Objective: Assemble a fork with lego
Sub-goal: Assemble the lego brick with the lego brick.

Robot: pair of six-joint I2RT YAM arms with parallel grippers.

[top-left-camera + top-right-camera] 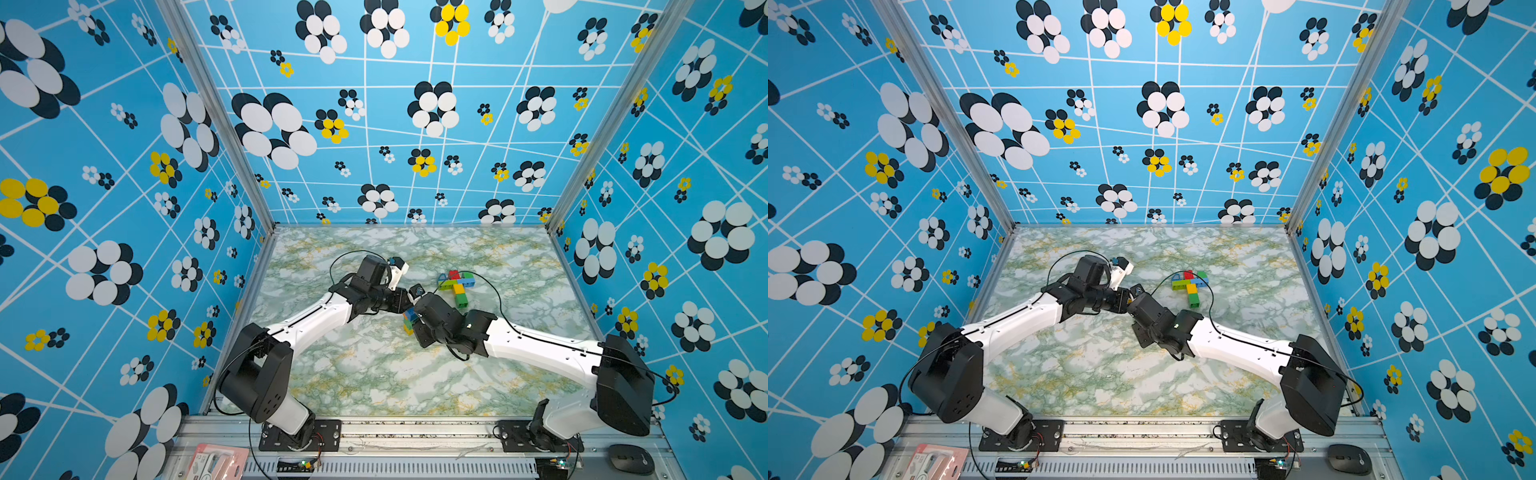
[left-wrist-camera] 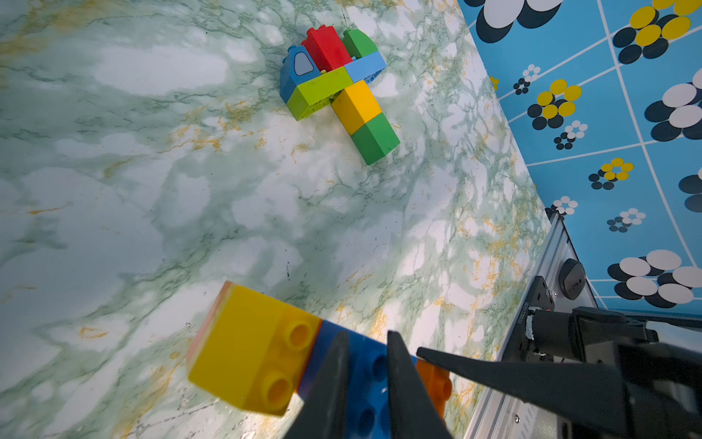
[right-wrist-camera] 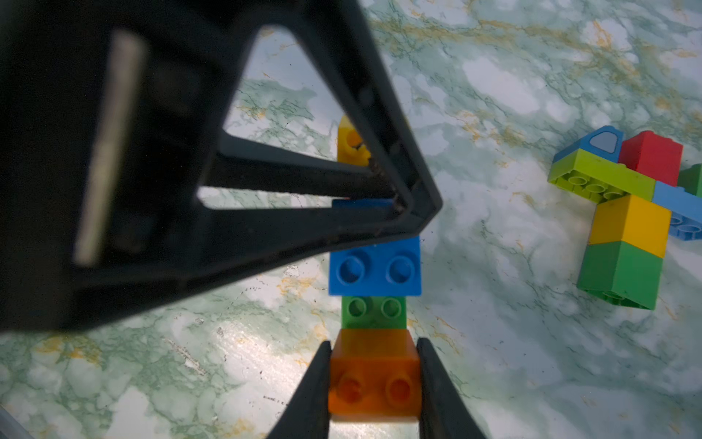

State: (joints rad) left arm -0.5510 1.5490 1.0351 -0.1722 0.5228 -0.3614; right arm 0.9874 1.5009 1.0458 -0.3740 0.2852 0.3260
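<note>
While the right gripper (image 3: 373,344) is clamped tight on an orange brick (image 3: 374,380), one finger flat against each side, the left gripper (image 2: 367,336) is closed to a narrow gap farther along the same row (image 1: 409,322), with the blue brick (image 2: 364,380) showing between its fingers. A green brick (image 3: 374,313) sits between the orange and blue ones. Beyond the blue one a yellow brick (image 2: 247,349) ends the line, so the order runs orange, green, blue, yellow, with studs showing in both wrist views. This row hangs well above the table (image 1: 374,374). In both top views the two grippers meet tip to tip near the table's middle, and the row peeks out under the right wrist. Well apart from it, farther back and toward the right wall (image 1: 665,249), a T-shaped cluster (image 1: 456,284) lies flat on the table. Its crossbar is lime and light blue with blue, red and green pieces along it, and its stem is yellow then green.
</note>
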